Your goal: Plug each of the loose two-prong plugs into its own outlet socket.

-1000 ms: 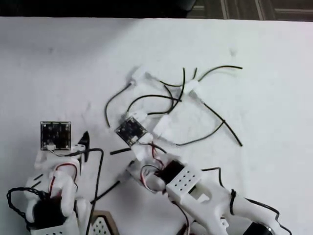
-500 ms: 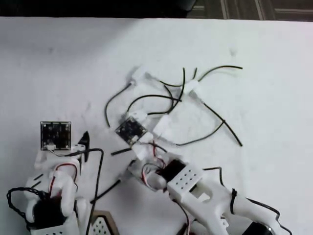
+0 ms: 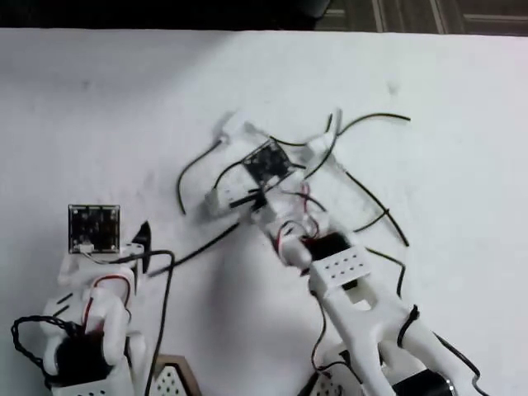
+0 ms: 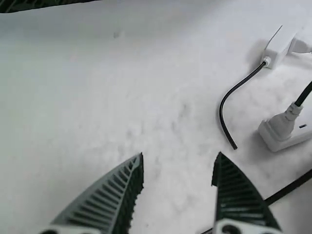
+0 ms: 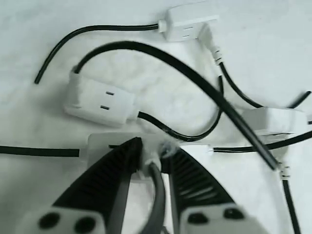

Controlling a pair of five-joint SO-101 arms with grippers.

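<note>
Since the earlier frame the right arm (image 3: 355, 289) has swung away from the table's near edge and out over the tangle of cords and socket blocks. A black cord (image 3: 194, 252) now trails back from there toward the left arm (image 3: 95, 297), which has not shifted.

**Tool state.** The right gripper (image 5: 152, 146) is closed on a small white plug (image 5: 157, 151), whose cord runs back between the fingers. The plug sits directly over a white socket block (image 5: 100, 145); whether the prongs are in cannot be told. The left gripper (image 4: 179, 158) hangs with its fingers spread and nothing between them, above bare table (image 4: 97, 73).

**Handling, as judged.** The plug is light, hard, smooth plastic and could twist in the pads. It is best taken across its flat sides, back near the cord exit, with the prongs left clear. The cord looks springy and will tug sideways. The blocks are loose and light, so a push is likely to slide them rather than seat the plug.

**View differences.** The right wrist view shows a free two-slot socket (image 5: 105, 101) face-on, just beyond the held plug. In the high view the wrist's camera board (image 3: 268, 162) covers the grip. The left wrist view gives a side-on look at a plug in a block (image 4: 285, 129), a profile the other views lack.
</note>
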